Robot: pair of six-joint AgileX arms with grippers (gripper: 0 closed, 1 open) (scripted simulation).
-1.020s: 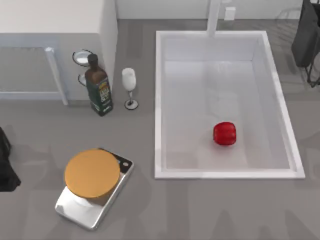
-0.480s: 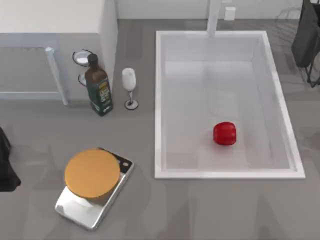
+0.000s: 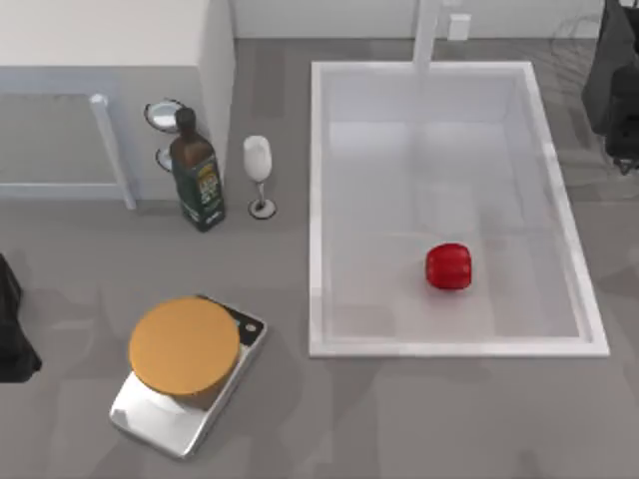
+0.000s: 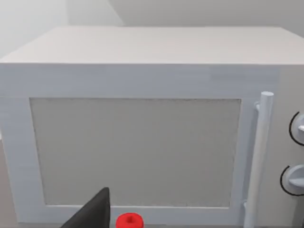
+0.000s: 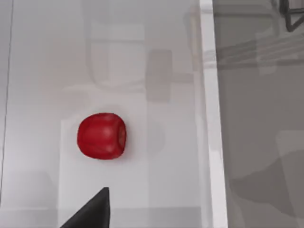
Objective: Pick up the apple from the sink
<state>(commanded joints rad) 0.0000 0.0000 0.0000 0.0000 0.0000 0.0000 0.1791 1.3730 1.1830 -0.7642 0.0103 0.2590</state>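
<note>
The apple (image 3: 449, 266) is a glossy red, squat fruit resting on the light-grey floor of the white sink (image 3: 316, 200), towards its front. In the right wrist view the apple (image 5: 101, 136) lies on the sink floor just ahead of a dark part of my right gripper (image 5: 90, 213), with a gap between them. My right arm (image 3: 619, 80) hangs at the far right edge of the table, beyond the sink's rim (image 5: 207, 95). My left arm (image 3: 10, 334) is parked at the left edge.
A dark bottle (image 3: 197, 175) and a wine glass (image 3: 259, 172) stand left of the sink. A kitchen scale with an orange disc (image 3: 185, 349) sits at the front left. A white microwave (image 4: 142, 133) stands at the back left. The faucet (image 3: 427, 35) rises behind the sink.
My right arm has shifted slightly at the top right corner, and shadows on the sink floor have moved with it. The apple and the left arm have not moved.
</note>
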